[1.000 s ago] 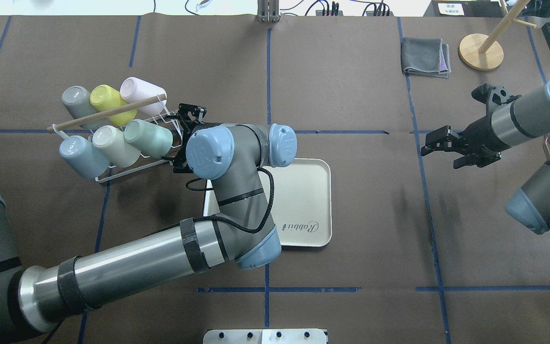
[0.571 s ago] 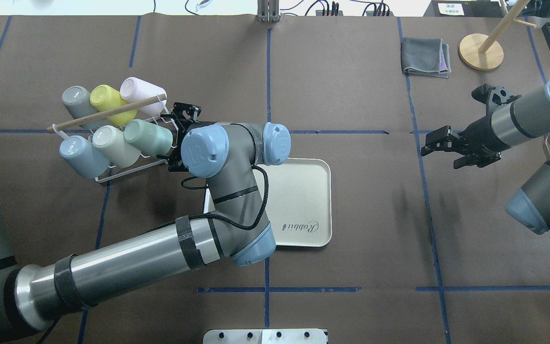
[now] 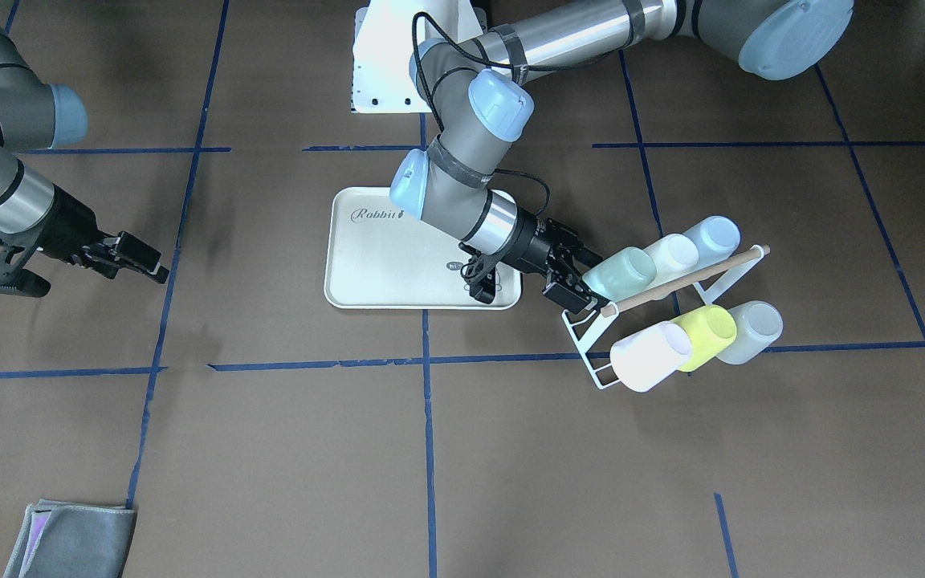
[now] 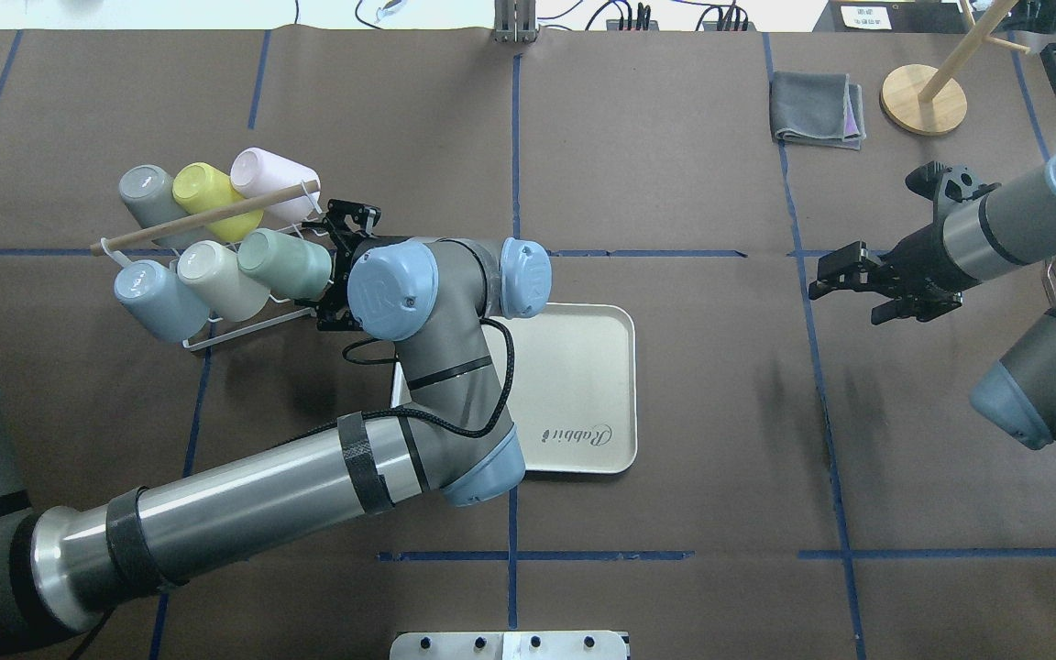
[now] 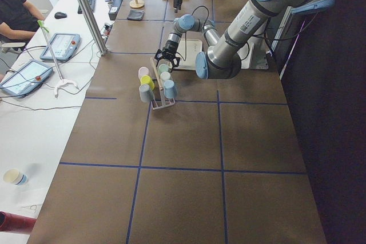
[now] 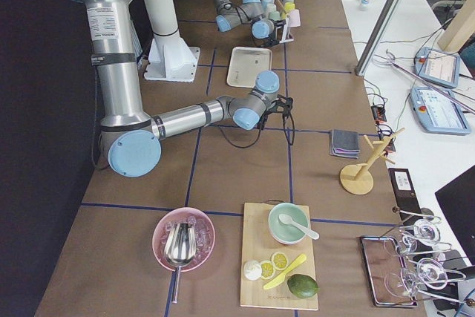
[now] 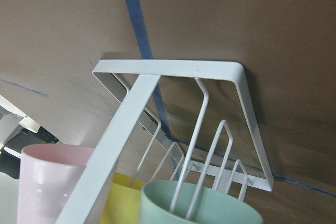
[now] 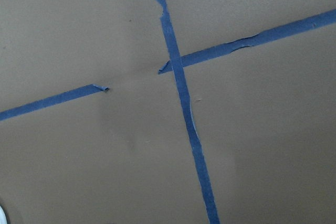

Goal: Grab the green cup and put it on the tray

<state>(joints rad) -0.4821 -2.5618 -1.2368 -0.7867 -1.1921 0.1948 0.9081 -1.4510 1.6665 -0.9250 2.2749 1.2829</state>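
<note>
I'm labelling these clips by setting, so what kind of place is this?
Probably a robotics lab: blue tape lines grid the table, teach pendants lie on a side desk, and a cup rack sits staged.

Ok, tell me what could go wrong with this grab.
The left claw is open at the mouth of the green cup, close to the rack wires: a finger could catch one. The cup sits on a prong beside the cream cup; a skewed pull might drag the rack or knock that neighbour.
</note>
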